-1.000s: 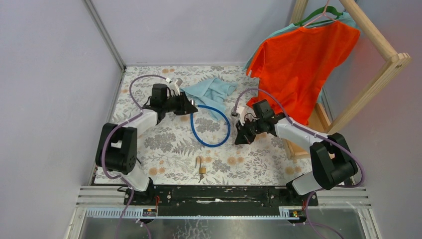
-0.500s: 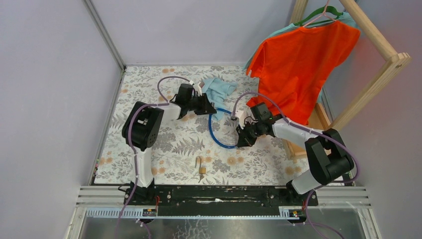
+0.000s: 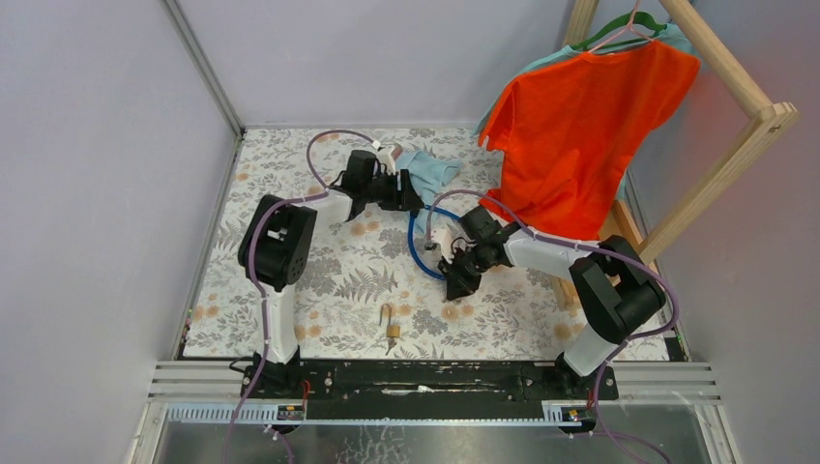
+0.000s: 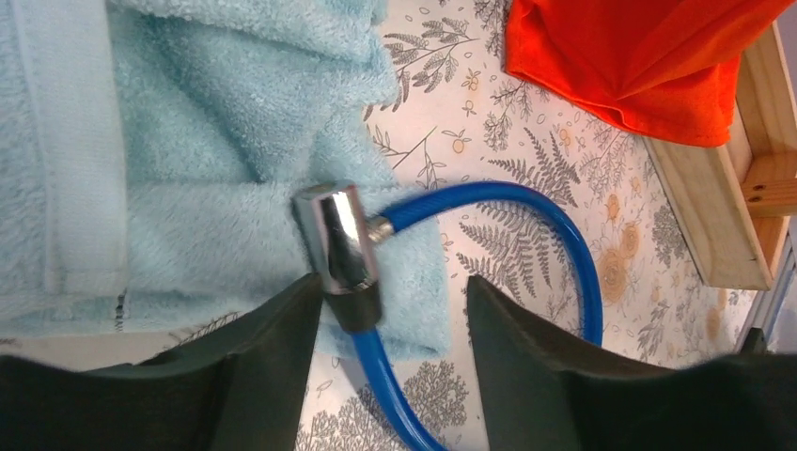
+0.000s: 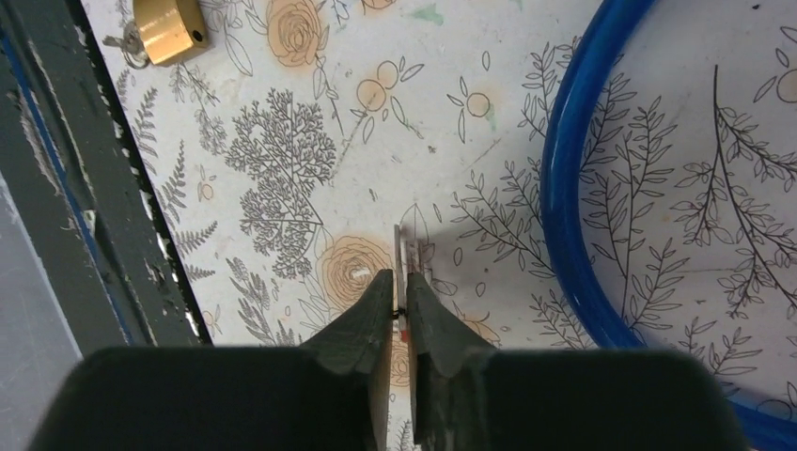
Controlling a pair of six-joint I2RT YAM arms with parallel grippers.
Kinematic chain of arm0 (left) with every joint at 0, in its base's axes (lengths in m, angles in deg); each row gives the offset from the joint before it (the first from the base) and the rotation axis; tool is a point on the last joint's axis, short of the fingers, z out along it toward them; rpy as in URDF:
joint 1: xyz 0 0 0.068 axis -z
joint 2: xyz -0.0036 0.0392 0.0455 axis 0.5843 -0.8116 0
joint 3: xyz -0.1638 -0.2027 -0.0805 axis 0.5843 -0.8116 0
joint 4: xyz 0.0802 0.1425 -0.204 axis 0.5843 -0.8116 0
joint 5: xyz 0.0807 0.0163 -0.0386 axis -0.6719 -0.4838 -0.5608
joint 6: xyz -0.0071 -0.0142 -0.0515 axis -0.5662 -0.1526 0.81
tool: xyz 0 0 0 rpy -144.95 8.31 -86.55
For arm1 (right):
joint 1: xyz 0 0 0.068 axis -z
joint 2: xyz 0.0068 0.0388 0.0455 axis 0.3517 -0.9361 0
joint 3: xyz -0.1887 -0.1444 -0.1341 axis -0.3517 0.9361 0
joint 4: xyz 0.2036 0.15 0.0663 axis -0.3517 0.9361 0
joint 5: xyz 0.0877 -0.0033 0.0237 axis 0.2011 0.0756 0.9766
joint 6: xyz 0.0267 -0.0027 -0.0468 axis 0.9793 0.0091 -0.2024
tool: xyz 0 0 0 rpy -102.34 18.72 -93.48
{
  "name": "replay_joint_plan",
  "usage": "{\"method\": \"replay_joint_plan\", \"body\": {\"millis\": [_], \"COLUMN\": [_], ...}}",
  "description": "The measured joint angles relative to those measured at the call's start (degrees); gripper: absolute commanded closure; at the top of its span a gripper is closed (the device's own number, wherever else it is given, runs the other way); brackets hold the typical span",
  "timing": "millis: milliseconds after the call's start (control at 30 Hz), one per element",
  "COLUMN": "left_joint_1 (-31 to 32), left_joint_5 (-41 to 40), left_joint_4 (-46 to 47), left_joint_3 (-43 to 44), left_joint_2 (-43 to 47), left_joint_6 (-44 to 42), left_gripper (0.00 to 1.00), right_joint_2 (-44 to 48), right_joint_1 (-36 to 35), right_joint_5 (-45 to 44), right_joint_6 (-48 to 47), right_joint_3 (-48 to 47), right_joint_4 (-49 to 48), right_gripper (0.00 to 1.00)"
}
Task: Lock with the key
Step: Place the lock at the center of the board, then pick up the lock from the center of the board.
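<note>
The blue cable lock [image 3: 416, 247] lies in a loop mid-table, and its chrome lock head [image 4: 336, 235] rests on a light blue towel [image 4: 188, 141]. My left gripper [image 4: 395, 310] is open, low over the head. Its left finger is against the head's black end and its right finger is apart. In the top view it [image 3: 414, 196] is at the towel's edge. My right gripper [image 5: 398, 282] is shut on a thin silvery key [image 5: 407, 246], seen edge-on, and holds it above the floral mat. In the top view it [image 3: 453, 286] is at the loop's lower end.
A brass padlock [image 3: 392, 327] with small keys [image 5: 127, 42] lies near the front edge; it also shows in the right wrist view [image 5: 169, 28]. An orange shirt [image 3: 580, 126] hangs on a wooden rack [image 3: 735, 155] at the right. A black rail [image 3: 425, 379] runs along the front.
My left gripper has swung right onto the towel and cable head. The cable loop has narrowed. My right gripper has moved left and nearer, to the loop's lower end.
</note>
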Motion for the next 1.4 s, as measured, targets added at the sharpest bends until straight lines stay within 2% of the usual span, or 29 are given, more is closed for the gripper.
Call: {"method": "replay_joint_plan", "body": {"millis": [67,133,200,400,633,800,967,1400], "left_joint_1": [-0.3,-1.0,-2.3,-7.2,-10.8,-16.9,-21.8,-26.4], "left_joint_5": [0.2,0.5,0.6,-3.7,-22.6,-30.2,-32.1,-32.0], "left_joint_4": [-0.9,-2.3,-4.0,-13.3,-24.4,-31.1,-37.4,-44.0], "left_joint_3": [-0.6,-1.9,-3.5,-5.7,-9.6,-9.4,-7.1,2.9], "left_joint_2": [1.1,3.1,6.1,17.0,29.4,27.4,20.6,6.8], "left_joint_6": [-2.3,-4.4,-6.8,-17.0,-30.7,-36.9,-40.5,-46.1], "left_gripper": [0.23,0.22,0.21,0.20,0.17,0.16,0.18,0.32], "right_joint_2": [0.0,0.0,0.0,3.3,9.6,12.0,12.0,13.3], "right_joint_1": [0.0,0.0,0.0,0.0,0.0,0.2,0.2,0.2], "right_joint_5": [-0.2,-0.4,-0.7,-2.7,-5.8,-6.9,-6.6,-5.1], "right_joint_6": [-0.1,0.0,0.0,-0.3,-1.5,-1.4,-1.1,-1.1], "right_joint_3": [-0.1,-0.2,-0.3,-0.4,-1.2,-1.2,-1.2,-1.2], "right_joint_4": [0.7,1.1,1.5,1.9,1.9,1.4,2.1,2.7], "right_gripper": [0.63,0.49,0.41,0.28,0.23,0.23,0.25,0.25]}}
